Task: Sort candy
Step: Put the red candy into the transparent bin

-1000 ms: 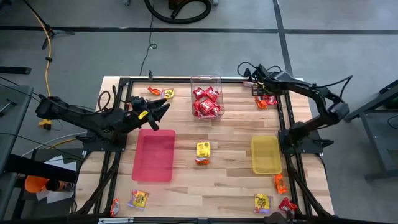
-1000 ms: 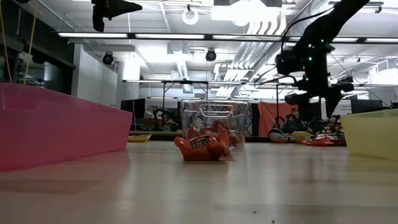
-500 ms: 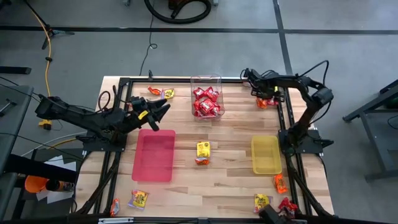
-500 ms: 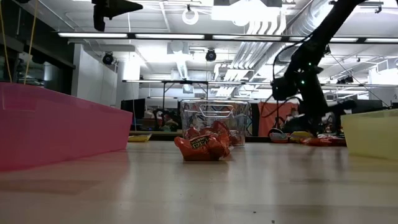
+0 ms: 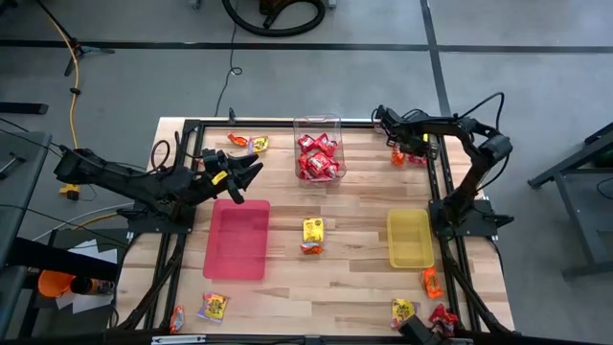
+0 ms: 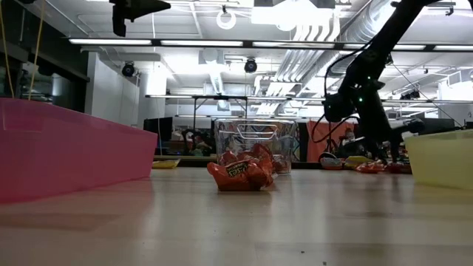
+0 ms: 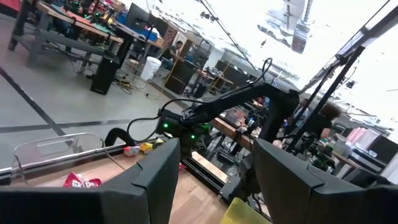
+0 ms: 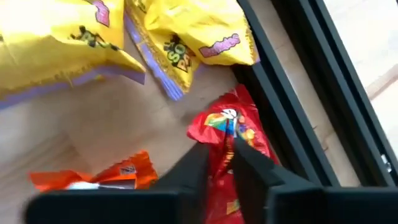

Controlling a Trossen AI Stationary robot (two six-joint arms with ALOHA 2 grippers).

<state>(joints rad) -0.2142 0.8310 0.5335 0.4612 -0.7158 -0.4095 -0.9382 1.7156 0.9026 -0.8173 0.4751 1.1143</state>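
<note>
My right gripper (image 5: 396,146) is down at a small cluster of candy at the table's far right. In the right wrist view it (image 8: 221,149) is shut on a red packet (image 8: 231,127). Beside that packet lie two yellow packets (image 8: 186,31) and an orange one (image 8: 93,177). My left gripper (image 5: 251,172) hangs open above the table, just beyond the pink tray (image 5: 237,240), with nothing between its fingers (image 7: 155,180). More candy lies at the table's centre (image 5: 312,234). My right gripper pinches the red packet between its two fingers (image 8: 193,171), on its two long sides (image 8: 229,144) about halfway along. The fingers come from above, pointing down. The packet lies on the wooden table next to the black frame rail (image 8: 292,124).
A clear tub (image 5: 317,125) holding red candy stands at the far middle. A yellow tray (image 5: 409,240) lies at the right. Loose candy lies at the far left (image 5: 247,143) and along the near edge (image 5: 213,306) (image 5: 404,310) (image 5: 432,281). Black frame rails border both sides.
My right gripper has gone down from above the far right corner onto the candy cluster there, and its arm has folded in toward the table.
</note>
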